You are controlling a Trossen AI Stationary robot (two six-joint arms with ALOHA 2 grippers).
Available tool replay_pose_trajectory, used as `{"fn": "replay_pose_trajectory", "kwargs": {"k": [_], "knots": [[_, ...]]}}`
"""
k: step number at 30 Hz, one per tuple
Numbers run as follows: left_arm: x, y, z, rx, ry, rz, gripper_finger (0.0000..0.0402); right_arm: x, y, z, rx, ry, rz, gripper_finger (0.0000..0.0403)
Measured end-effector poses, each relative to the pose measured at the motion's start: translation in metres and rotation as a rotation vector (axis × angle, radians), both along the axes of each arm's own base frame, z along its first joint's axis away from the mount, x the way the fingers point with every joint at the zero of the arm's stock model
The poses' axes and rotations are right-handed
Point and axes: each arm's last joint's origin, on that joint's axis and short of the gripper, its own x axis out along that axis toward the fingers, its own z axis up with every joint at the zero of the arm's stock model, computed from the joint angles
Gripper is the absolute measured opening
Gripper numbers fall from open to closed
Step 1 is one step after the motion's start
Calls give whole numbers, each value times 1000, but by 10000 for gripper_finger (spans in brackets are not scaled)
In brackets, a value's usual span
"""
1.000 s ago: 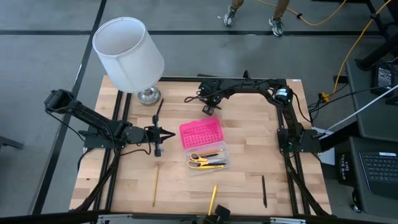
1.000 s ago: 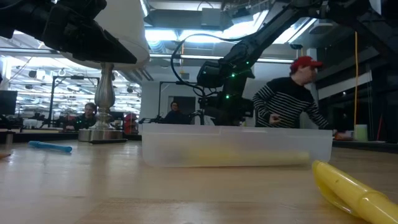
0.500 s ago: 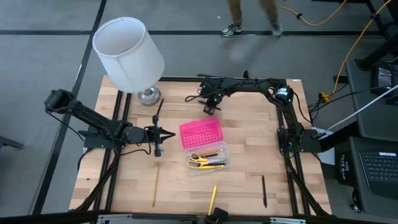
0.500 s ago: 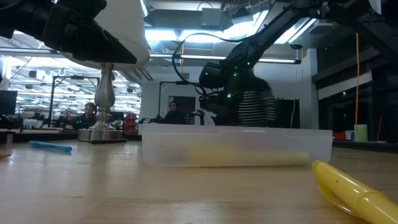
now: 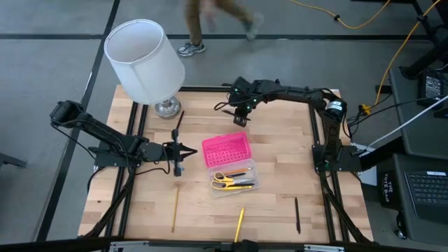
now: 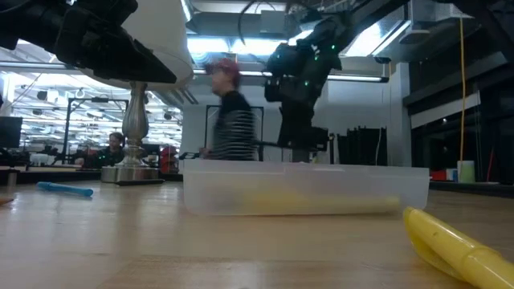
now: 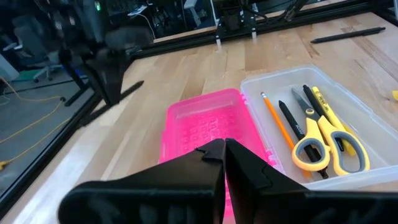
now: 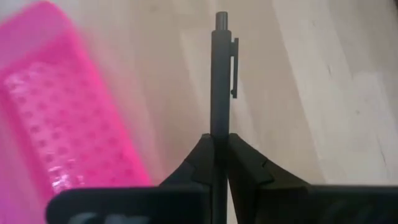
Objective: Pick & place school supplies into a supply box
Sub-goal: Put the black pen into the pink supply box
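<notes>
A wooden table [image 5: 280,196] is seen from above, and the largest thing on it is a white-shaded lamp [image 5: 144,61] at the far left corner. Near the table's middle lies the supply box [image 5: 231,166], opened flat: its pink dotted lid [image 5: 226,149] is turned toward the far edge and its clear base [image 5: 236,180] toward the near edge.

Inside the base are held yellow-handled scissors [image 7: 323,144], an orange pencil [image 7: 278,121], a black pen [image 7: 290,119] and a yellow pen [image 7: 319,101], all laid lengthwise side by side.

The right gripper [image 5: 241,114] is raised above the table beyond the box's far side, just past the pink lid. Its fingers are closed on a dark pen [image 8: 220,74] with a clip, which is gripped between the two tips and juts out past them; the lid is seen beside it in the right wrist view.

The left gripper [image 5: 179,162] is positioned just left of the box, high over the table, with its fingers pressed together and nothing between them.

Other supplies lie loose around the box — a yellow pencil [image 5: 174,209] to its near left, a yellow pen [image 5: 240,223] directly in front of it near the table edge, a black pen [image 5: 297,215] to its near right, and a black pen [image 5: 179,121] at the lamp's base. A blue pen [image 6: 64,189] is seen on the table in the low view.
</notes>
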Motion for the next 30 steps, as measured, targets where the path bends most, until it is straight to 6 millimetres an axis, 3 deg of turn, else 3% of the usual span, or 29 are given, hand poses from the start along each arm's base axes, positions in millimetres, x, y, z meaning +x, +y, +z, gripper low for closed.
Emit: {"fn": "replay_pose_trajectory", "kwargs": {"k": [8,16,21,30], "knots": [[0,0,0,0,0,-1,6,-16,8,39,-57,-84,50,26],[0,0,0,-28,-6,5,6,-50,26,35,-78,-216,32,26],[0,0,0,-49,-11,11,6,-72,40,43,-66,-419,29,26],[0,0,0,-50,-11,11,6,-86,91,60,-80,-552,183,26]]}}
